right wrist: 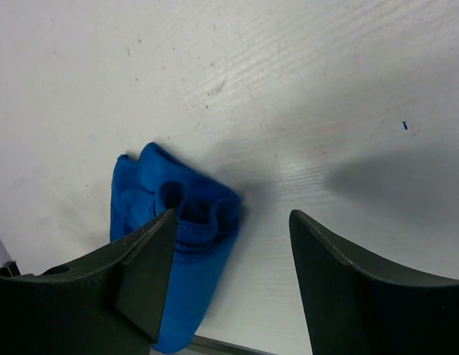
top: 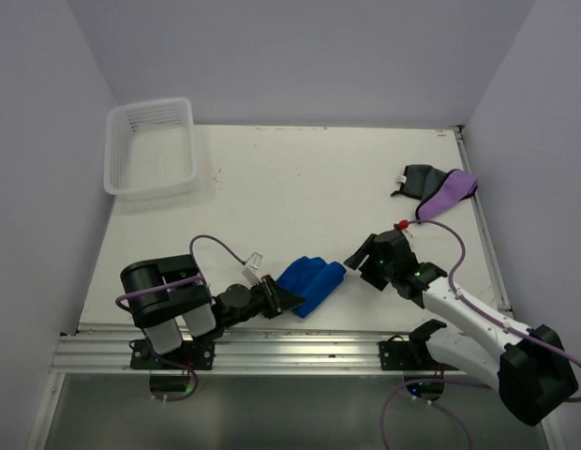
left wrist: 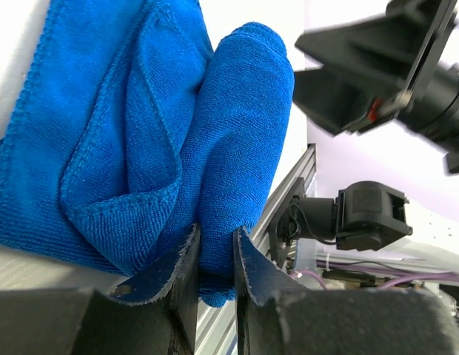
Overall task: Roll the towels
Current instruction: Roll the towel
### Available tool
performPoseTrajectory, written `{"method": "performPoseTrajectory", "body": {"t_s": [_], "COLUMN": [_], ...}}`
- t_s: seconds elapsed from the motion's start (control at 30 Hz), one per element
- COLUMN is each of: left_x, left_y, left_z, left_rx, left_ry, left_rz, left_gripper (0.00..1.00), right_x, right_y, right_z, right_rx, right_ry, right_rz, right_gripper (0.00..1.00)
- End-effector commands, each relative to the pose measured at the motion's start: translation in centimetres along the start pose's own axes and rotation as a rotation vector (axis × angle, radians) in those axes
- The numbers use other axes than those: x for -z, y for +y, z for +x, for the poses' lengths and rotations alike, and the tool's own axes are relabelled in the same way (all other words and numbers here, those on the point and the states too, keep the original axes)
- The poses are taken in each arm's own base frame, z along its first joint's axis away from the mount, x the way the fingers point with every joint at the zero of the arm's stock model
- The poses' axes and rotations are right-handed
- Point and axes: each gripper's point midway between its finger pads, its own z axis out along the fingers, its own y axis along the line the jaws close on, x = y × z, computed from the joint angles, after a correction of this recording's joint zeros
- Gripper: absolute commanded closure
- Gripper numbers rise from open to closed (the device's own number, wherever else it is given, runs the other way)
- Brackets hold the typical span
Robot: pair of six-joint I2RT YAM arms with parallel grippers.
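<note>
A blue towel (top: 311, 282), partly rolled, lies near the table's front edge between the two arms. My left gripper (top: 289, 302) lies low on the table and is shut on the near end of the towel's roll (left wrist: 237, 148). My right gripper (top: 358, 261) is open and empty, just right of the towel's far end, which shows as a curled roll end (right wrist: 186, 214) in the right wrist view. A dark grey towel (top: 417, 180) and a purple towel (top: 448, 194) lie crumpled at the back right.
A white plastic basket (top: 152, 147) stands at the back left corner. A metal rail (top: 300, 339) runs along the table's front edge just in front of the blue towel. Purple cables loop near both arms.
</note>
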Motion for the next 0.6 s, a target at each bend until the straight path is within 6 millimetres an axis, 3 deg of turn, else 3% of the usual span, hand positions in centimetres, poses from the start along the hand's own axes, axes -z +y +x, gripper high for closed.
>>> {"method": "performPoseTrajectory", "body": {"t_s": [0.0,0.03,0.13,0.17,0.27,0.4,0.57], "left_x": [2.0,2.1,2.4,2.5,2.6,2.6,2.8], "left_y": [7.2,7.4,7.5,7.5,7.5,7.7,7.7], "left_z": [1.1,1.1,0.9,0.9,0.8,0.9,0.8], "left_rx": [0.003,0.022,0.053,0.056,0.078,0.108,0.17], "left_ry": [0.043,0.041,0.029,0.028,0.026,0.036,0.039], "left_rz": [-0.271,-0.284,-0.29,-0.288,-0.29,-0.294,-0.286], "left_gripper": [1.0,1.0,1.0,1.0,1.0,1.0,1.0], "right_x": [0.7,0.7,1.5,2.2,2.4,2.4,2.2], "right_y": [1.3,0.6,0.9,2.0,2.8,3.7,3.1], "right_z": [-0.2,0.2,0.1,-0.1,0.2,1.9,3.7], "right_rx": [0.007,0.007,-0.005,-0.004,0.013,0.037,0.046], "right_ry": [-0.03,-0.033,-0.065,-0.077,-0.077,-0.008,0.018], "right_rz": [-0.13,-0.128,-0.209,-0.279,-0.35,-0.43,-0.445], "right_gripper": [0.34,0.34,0.33,0.33,0.35,0.37,0.37]}}
